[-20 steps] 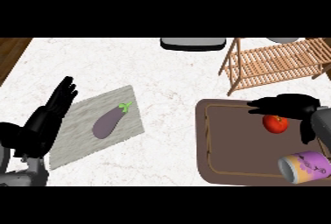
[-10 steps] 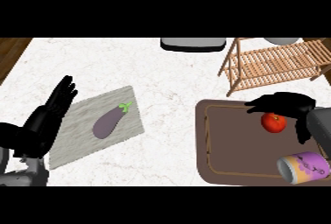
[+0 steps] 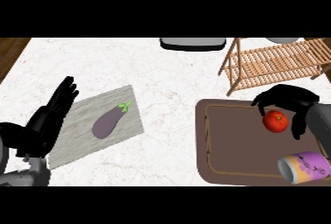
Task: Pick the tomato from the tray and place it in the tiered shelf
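A lone view (from the robot's head) looks steeply down, close over the counter (image 3: 161, 70).

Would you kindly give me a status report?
Left robot hand open, resting at left. Right robot hand curled round tomato on tray. Can lies nearer, away from shelf.

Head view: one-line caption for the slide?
Right hand curls round the tomato on the tray, shelf just beyond; left hand rests open.
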Available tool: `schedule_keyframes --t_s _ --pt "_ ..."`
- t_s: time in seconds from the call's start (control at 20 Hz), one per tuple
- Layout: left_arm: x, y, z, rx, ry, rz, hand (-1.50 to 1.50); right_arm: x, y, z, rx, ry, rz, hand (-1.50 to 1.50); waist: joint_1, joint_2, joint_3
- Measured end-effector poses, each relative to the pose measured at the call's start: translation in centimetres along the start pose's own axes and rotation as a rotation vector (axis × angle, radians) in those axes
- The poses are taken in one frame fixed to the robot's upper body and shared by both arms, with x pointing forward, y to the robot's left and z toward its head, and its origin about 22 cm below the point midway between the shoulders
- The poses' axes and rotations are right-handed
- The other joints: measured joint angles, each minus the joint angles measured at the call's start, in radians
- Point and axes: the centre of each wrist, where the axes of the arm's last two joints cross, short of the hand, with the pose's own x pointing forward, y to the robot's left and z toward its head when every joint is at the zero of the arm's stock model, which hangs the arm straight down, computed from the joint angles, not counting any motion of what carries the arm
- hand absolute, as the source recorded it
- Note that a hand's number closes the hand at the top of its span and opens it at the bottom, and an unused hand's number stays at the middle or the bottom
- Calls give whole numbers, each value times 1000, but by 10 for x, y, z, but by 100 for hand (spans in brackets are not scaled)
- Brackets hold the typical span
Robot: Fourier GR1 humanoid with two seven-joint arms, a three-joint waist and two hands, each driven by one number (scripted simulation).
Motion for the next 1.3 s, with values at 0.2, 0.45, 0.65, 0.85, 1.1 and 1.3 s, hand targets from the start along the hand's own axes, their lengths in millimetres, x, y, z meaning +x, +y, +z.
schedule_keyframes --t_s 0.2,0.45,0.65,0.85,1.1,1.3 --pt "2 7 2 17 14 -2 0 5 2 -10 -130 76 -65 150 -23 -12 -3" --pt "-7 18 11 75 56 -8 0 13 19 -21 -295 340 -195 150 -90 -51 -19" --pt "-12 24 15 105 77 -15 0 24 21 -41 -460 448 -270 150 -127 -63 -17" --pt "-15 26 21 118 90 -19 0 40 -1 -70 -661 487 -332 150 -139 -70 -6" --pt "-16 30 24 128 105 -18 0 66 -49 -101 -852 509 -362 150 -145 -71 0" --pt "-19 31 28 129 107 -10 0 88 -93 -109 -960 530 -378 150 -144 -68 2"
